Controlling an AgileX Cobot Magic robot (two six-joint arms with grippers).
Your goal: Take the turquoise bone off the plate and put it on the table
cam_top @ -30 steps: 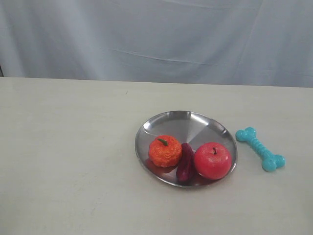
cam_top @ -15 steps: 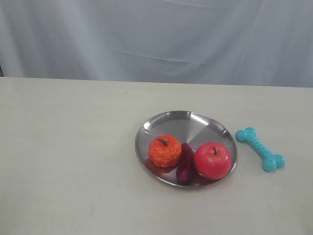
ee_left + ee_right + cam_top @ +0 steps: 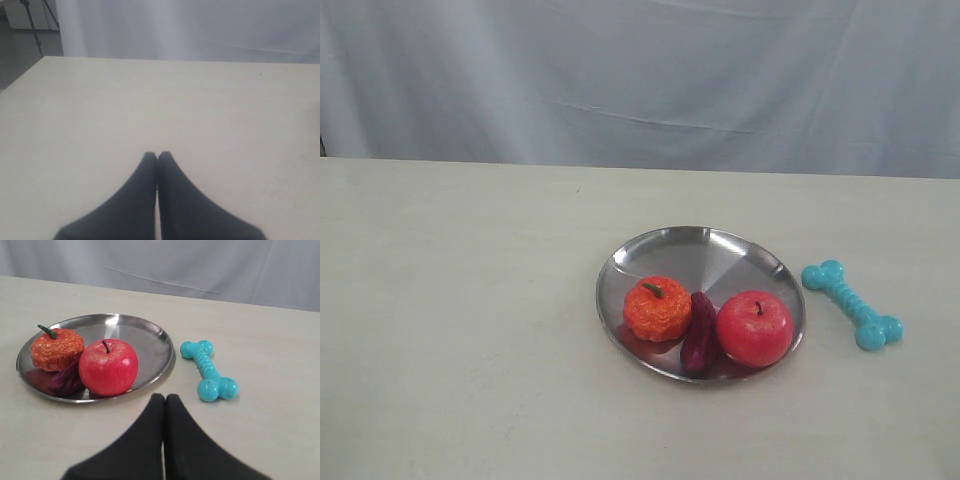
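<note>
Cream counter (image 3: 470,330) before a pale grey curtain (image 3: 640,80): one silver plate (image 3: 705,250) holding an orange fruit (image 3: 657,308), a dark purple piece (image 3: 699,332) and a red apple (image 3: 754,328) in a touching row. Turquoise bone (image 3: 852,304): off the plate, flat on the counter just beside its rim, on the apple's side, apart from it. Left fingers (image 3: 135,200) and right fingers (image 3: 142,440): both pairs pressed together, gripping nothing.

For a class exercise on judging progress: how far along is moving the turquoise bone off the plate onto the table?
Looks done: the turquoise bone lies on the table beside the plate, clear of its rim. In hand: nothing; the left gripper and right gripper are shut and empty. Left: nothing evident; only apple, orange and purple piece occupy the plate.
</note>
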